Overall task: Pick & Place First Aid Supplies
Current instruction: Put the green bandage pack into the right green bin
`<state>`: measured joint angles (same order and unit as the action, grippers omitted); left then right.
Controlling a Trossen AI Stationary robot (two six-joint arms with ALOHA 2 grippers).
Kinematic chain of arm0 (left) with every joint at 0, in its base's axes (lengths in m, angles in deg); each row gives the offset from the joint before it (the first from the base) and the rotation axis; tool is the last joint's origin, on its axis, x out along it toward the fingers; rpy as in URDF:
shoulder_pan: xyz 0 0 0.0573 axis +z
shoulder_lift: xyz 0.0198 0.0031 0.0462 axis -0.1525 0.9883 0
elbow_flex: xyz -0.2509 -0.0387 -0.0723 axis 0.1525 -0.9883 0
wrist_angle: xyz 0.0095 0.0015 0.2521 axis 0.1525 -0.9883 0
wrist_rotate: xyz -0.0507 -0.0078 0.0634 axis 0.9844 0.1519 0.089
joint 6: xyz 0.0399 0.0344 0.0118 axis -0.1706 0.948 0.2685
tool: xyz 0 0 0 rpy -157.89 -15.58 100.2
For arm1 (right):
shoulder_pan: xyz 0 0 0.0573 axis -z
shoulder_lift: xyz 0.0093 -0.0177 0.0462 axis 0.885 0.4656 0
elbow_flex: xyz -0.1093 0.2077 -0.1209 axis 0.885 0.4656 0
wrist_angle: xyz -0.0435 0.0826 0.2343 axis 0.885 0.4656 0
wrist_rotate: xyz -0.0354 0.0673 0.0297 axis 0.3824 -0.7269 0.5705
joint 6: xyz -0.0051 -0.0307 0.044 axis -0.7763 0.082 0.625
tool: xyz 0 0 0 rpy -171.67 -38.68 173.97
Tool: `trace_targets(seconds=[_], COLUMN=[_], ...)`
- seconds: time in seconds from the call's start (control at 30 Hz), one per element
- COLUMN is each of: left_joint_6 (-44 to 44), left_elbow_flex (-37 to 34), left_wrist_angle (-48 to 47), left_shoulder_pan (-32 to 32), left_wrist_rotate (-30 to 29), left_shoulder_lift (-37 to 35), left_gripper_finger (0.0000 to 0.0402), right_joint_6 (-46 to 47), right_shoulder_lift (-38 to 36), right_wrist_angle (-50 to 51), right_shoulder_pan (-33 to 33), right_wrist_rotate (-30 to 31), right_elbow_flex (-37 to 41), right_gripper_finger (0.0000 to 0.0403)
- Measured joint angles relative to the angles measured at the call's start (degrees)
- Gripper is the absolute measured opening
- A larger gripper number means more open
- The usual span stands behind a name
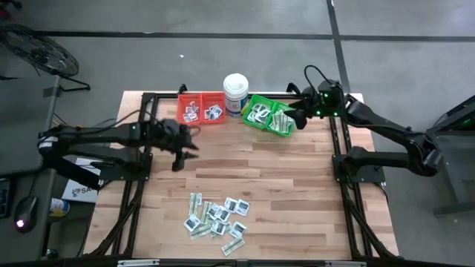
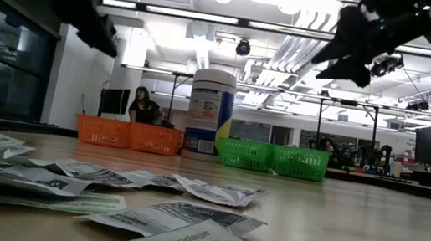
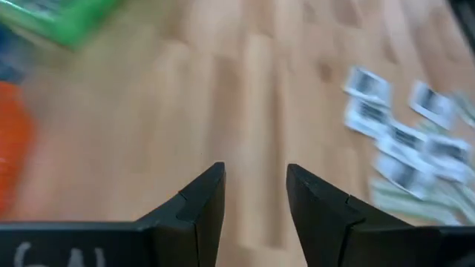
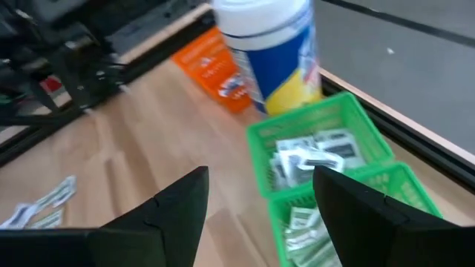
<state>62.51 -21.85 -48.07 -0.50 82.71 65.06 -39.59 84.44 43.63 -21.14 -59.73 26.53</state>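
The first aid supplies [image 1: 217, 219] lie in a loose pile of white squares and green-and-white strips flat on the wooden table, near its front edge; the left wrist view shows them too [image 3: 404, 148]. More packets lie in the green bins [image 4: 312, 156] and the red bins [image 1: 202, 107]. My left gripper [image 3: 256, 200] hangs open over bare wood, in front of the red bins [image 1: 185, 152], with nothing between its fingers. Raised over the green bins [image 1: 269, 117], my right gripper [image 4: 260, 204] is open and holds nothing.
A tall white round tub [image 1: 236, 93] stands between the red and green bins at the table's far edge. Bare wood [image 1: 252, 170] lies between the bins and the pile. In the low view a person [image 2: 145, 106] shows in the room behind.
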Motion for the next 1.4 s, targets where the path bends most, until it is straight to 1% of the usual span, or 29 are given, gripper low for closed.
trace_targets(seconds=[0.17,0.3,0.53,0.63,0.77,0.9,1.13,1.27,1.4], left_joint_6=[-7.87,-14.33,-22.64,-23.16,-22.46,-22.46,-22.70,-22.70,-22.08], left_elbow_flex=[0.00,0.00,0.00,0.00,0.00,-0.02,-0.01,-0.02,-0.07], left_wrist_angle=[-3.70,-4.15,-2.41,-0.49,1.51,2.10,4.32,4.84,5.45], left_shoulder_pan=[-10.24,-16.40,-22.84,-24.93,-26.89,-27.49,-27.45,-27.43,-27.43], left_wrist_rotate=[-0.31,-0.27,0.91,1.59,1.57,1.47,-0.18,-0.27,-0.32], left_shoulder_lift=[2.28,5.22,12.16,15.78,21.05,25.33,28.63,29.86,31.37], left_gripper_finger=[0.0142,0.0142,0.0142,0.0142,0.0142,0.0142,0.0142,0.0142,0.0142], right_joint_6=[-1.45,-3.11,-3.32,-3.32,-3.01,-2.95,-2.73,-2.10,-1.55], right_shoulder_lift=[-2.21,-2.65,-2.60,-2.58,-2.57,-2.57,-2.57,-2.57,-2.57], right_wrist_angle=[0.56,1.24,1.44,1.44,1.42,1.45,1.38,1.38,1.21], right_shoulder_pan=[-2.35,-4.52,-8.46,-9.99,-11.90,-14.01,-16.58,-17.59,-18.36], right_wrist_rotate=[-1.16,-1.32,-1.58,-1.56,-1.54,-0.97,0.30,2.16,2.58], right_elbow_flex=[0.00,0.00,0.00,0.00,0.00,0.00,0.00,0.00,0.00], right_gripper_finger=[0.0236,0.0236,0.0236,0.0236,0.0236,0.0236,0.0236,0.0236,0.0236])
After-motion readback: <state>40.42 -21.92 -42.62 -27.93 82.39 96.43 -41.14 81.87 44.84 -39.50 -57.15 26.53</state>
